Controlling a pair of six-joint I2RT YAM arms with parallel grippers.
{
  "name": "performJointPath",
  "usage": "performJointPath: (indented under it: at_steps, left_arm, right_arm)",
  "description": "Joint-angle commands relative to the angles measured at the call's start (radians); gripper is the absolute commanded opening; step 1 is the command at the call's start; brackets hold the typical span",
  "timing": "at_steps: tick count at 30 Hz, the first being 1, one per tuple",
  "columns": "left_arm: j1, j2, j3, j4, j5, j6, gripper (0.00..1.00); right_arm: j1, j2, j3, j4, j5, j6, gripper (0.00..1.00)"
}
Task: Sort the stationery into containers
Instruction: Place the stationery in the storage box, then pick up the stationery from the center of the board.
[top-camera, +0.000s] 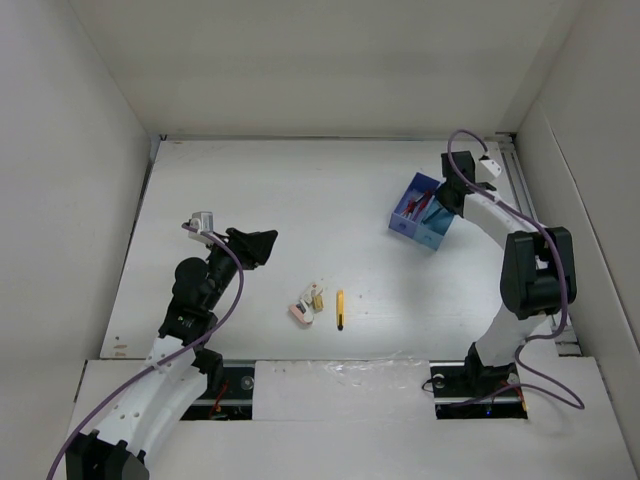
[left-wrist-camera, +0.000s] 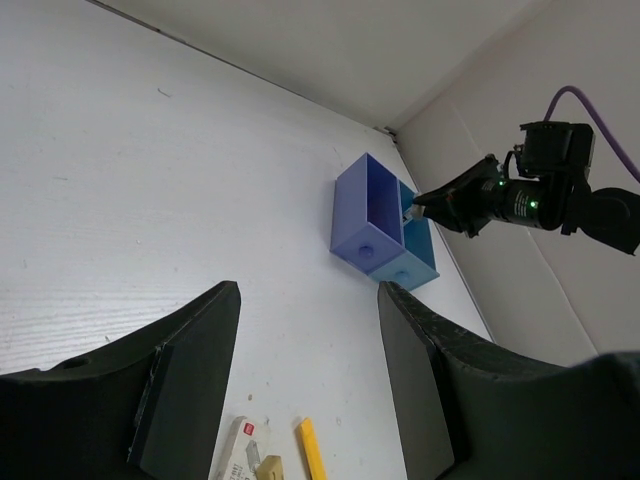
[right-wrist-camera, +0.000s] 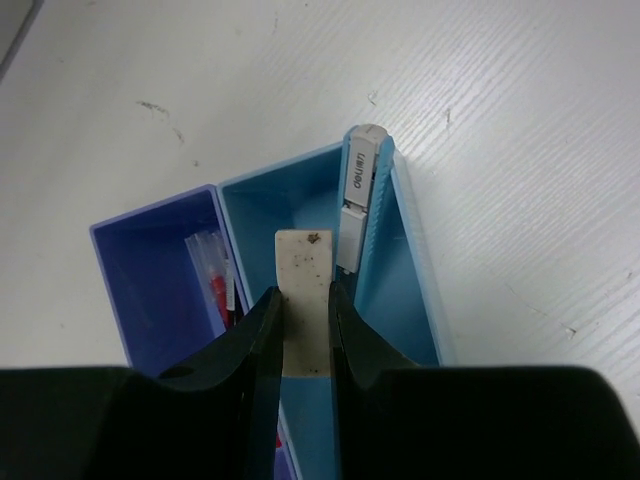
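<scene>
The two-compartment box (top-camera: 412, 222) stands at the back right. My right gripper (top-camera: 443, 199) hovers over it, shut on a cream eraser (right-wrist-camera: 303, 255) that hangs above the light blue compartment (right-wrist-camera: 400, 300). A light blue and white utility knife leans on that compartment's right wall. Red pens (right-wrist-camera: 216, 285) lie in the dark blue compartment (right-wrist-camera: 150, 290). On the table lie a pink eraser (top-camera: 299, 315), a white eraser (top-camera: 309, 300), a tan eraser (top-camera: 318, 297) and a yellow-and-black utility knife. My left gripper (top-camera: 262, 245) is open and empty, up and left of them.
White walls enclose the table on the left, back and right. The left wrist view shows the box (left-wrist-camera: 365, 225), the white eraser (left-wrist-camera: 240, 450) and the utility knife between the open fingers (left-wrist-camera: 190, 380). The right arm (top-camera: 535, 270) stands along the right edge.
</scene>
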Motion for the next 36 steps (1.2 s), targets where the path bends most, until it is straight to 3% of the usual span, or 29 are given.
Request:
performJointPath:
  at_steps: [1,3,6,19,23,27,31,36]
  left_arm:
    - [-0.003,-0.005,0.002,0.047,0.012,-0.003,0.54]
    - [-0.003,-0.005,0.002,0.047,0.012,-0.003,0.54]
    - [-0.003,-0.005,0.002,0.047,0.012,-0.003,0.54]
    - [-0.003,-0.005,0.002,0.047,0.012,-0.003,0.54]
    - [-0.003,-0.005,0.002,0.047,0.012,-0.003,0.54]
    - [-0.003,-0.014,0.002,0.047,0.012,-0.003,0.54]
    - [-0.003,-0.014,0.002,0.047,0.012,-0.003,0.54]
    - [-0.003,-0.014,0.002,0.047,0.012,-0.003,0.54]
  right_arm:
    - [0.003,0.002,0.051,0.049,0.026,0.006,0.21]
    - [0.003,0.002,0.051,0.049,0.026,0.006,0.37]
    - [0.012,-0.029,0.04,0.049,0.026,0.006,0.5]
    - [0.152,-0.104,0.008,0.037,0.102,-0.004,0.52]
    - [0.213,-0.124,-0.023,0.037,0.092,-0.004,0.45]
    - [0.33,-0.159,-0.069,0.046,0.044,-0.004,0.2]
    - [0.463,-0.179,-0.101,0.044,0.026,-0.006,0.04]
    - [0.665,-0.199,-0.123,-0.006,0.015,-0.006,0.01]
